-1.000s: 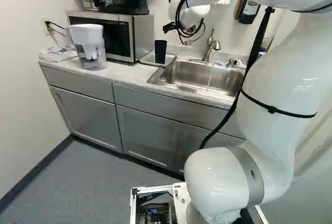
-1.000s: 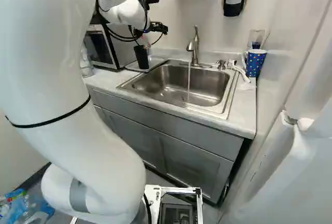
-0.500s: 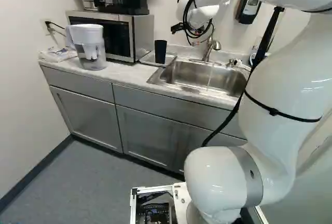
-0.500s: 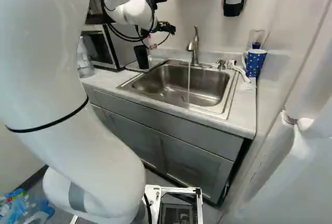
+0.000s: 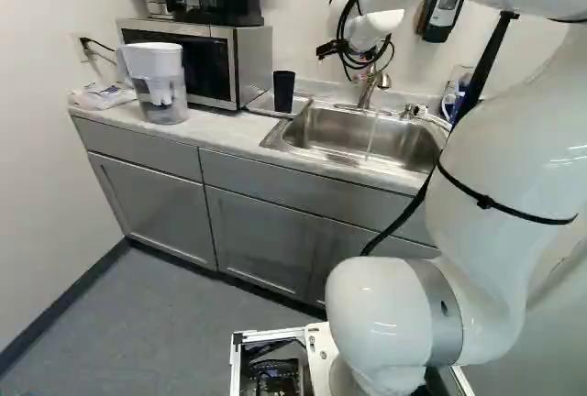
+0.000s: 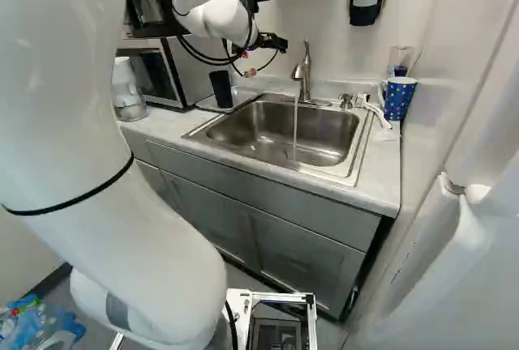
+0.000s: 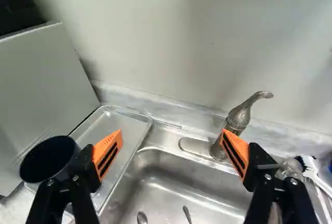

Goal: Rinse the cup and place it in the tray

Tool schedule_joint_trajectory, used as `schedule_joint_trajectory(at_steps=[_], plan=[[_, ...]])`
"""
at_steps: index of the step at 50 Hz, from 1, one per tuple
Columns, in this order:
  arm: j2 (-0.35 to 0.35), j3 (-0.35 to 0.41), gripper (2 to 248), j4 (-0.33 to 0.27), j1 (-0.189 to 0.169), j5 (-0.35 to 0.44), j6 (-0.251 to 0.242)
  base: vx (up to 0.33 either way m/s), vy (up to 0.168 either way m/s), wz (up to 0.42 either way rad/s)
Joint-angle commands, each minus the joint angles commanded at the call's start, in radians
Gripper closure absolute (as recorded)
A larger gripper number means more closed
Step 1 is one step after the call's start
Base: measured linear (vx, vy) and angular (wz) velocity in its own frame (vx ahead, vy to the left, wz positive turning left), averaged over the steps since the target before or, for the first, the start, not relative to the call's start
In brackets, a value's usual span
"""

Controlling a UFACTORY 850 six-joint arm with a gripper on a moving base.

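Lining wall (image 6: 324, 26): ctr (image 5: 215, 130) w/ tray (image 7: 124, 120)

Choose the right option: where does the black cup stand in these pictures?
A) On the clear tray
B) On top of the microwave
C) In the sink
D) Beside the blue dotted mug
A: the black cup stands upright on the clear tray, next to the sink.

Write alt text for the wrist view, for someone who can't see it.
Open, orange-padded fingers with nothing between them, above a metal sink. A dark, upright cup stands in a clear tray beside the sink; a metal faucet rises at the sink's back edge.
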Motion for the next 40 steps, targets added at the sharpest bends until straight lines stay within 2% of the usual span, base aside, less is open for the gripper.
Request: schedule_joint_trajectory(at_steps=[12, 40], plan=[[0.008, 0.008, 3, 0.000, -0.033, 0.028, 0.000, 0.000, 0.000, 0.000], [-0.001, -0.001, 3, 0.000, -0.035, 0.044, 0.000, 0.000, 0.000, 0.000]])
